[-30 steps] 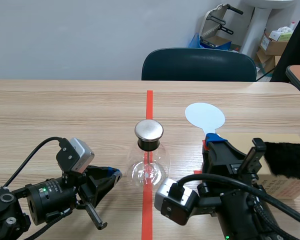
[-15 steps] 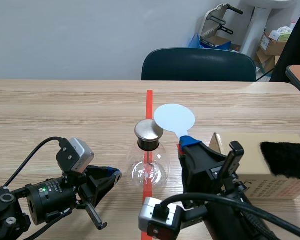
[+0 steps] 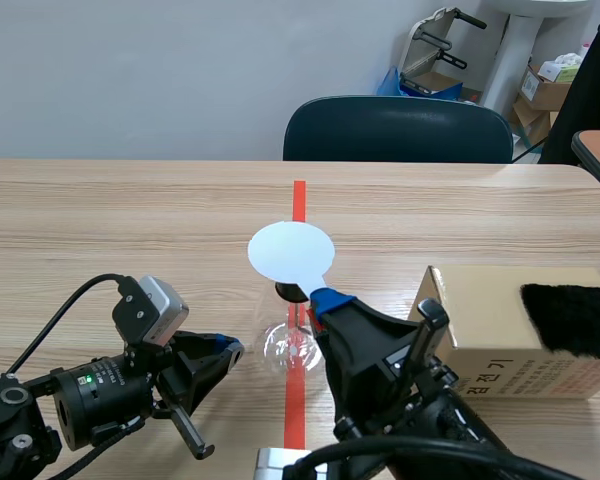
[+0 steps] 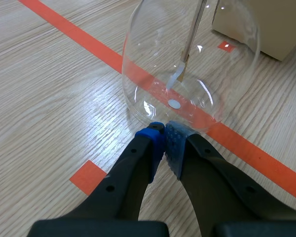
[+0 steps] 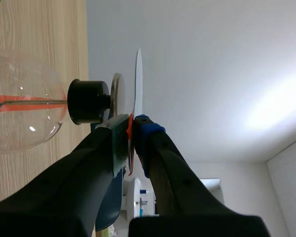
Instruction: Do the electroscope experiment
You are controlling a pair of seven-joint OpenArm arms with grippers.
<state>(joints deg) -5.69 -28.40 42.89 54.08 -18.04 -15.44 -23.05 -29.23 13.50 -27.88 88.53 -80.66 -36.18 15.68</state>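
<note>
While the right gripper (image 3: 325, 298) pinches a white disc (image 3: 291, 252) just over the electroscope (image 3: 296, 345), the left gripper (image 4: 163, 134) sits closed, empty.

From the left arm, the left gripper (image 4: 164, 134) sits low over the pale wood-grain tabletop (image 4: 49, 94). Its two thick black fingers (image 4: 130, 170) are drawn together, and the blue dotted pads (image 4: 174, 144) meet with nothing between them. Just ahead of the tips stands a clear round-bellied glass flask (image 4: 227, 74), its base almost touching the pads. A thin metal rod (image 4: 197, 22) hangs inside it, ending in a small pale strip (image 4: 177, 77). A long orange-red tape line (image 4: 79, 34) runs under the flask. A small orange-red tape square (image 4: 88, 177) lies beside the fingers. Beyond the flask is the corner of a tan cardboard box (image 4: 269, 24).
</note>
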